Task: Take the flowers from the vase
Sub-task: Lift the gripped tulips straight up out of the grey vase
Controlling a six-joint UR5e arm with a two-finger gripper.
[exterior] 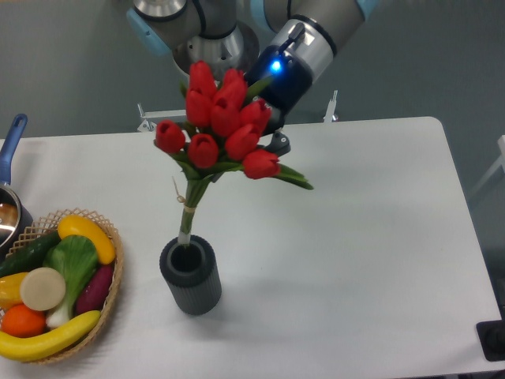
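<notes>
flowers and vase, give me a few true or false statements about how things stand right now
1. The flowers are held up by the gripper, with the stem ends at about the mouth of the vase. True.
2. The vase lies tipped on its side. False: it stands upright on the table.
3. The buds are yellow. False: they are red, with green leaves.
4. A wicker basket of fruit and vegetables sits to the left of the vase in the picture. True.
5. The gripper is clamped on the rim of the vase. False: it is high above the vase, behind the bunch of flowers.
</notes>
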